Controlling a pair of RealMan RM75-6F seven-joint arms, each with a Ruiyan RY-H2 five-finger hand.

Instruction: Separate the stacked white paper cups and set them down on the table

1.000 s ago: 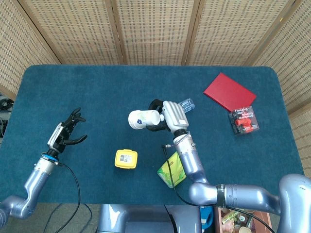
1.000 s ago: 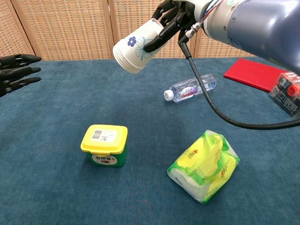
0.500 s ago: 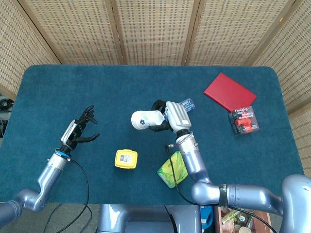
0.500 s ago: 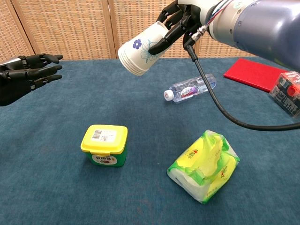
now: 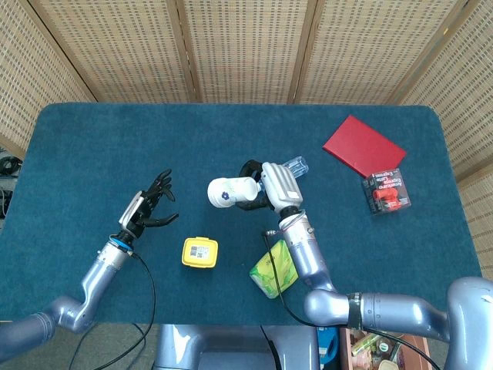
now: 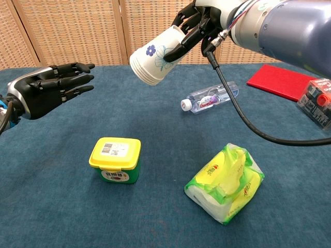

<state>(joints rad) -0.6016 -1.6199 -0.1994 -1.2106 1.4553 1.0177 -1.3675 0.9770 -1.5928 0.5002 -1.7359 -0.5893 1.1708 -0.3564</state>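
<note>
The cups (image 6: 155, 59) are gripped by the right hand (image 6: 199, 23), whose fingers are wrapped round the stack near its base. The stack is held in the air above the middle of the table (image 5: 92, 139), tilted, with its mouth pointing down and toward the left hand (image 6: 49, 90); a blue flower print shows on its side. In the head view the cups (image 5: 231, 190) lie sideways against the right hand (image 5: 277, 185).

The left hand (image 5: 150, 208) is held open, fingers spread and stretched toward the cups, with nothing in it. It is well apart from the stack and hangs above the table's left part.

Just behind the right hand a bottle (image 6: 209, 97) lies on its side on the table. Nearer the robot, a yellow-lidded tub (image 6: 115, 160) stands below the cups, and a green tissue pack (image 6: 226, 181) lies to its right. At the far right a red book (image 5: 363, 146) and a small packaged item (image 5: 387, 192) are seen, near each other.
</note>
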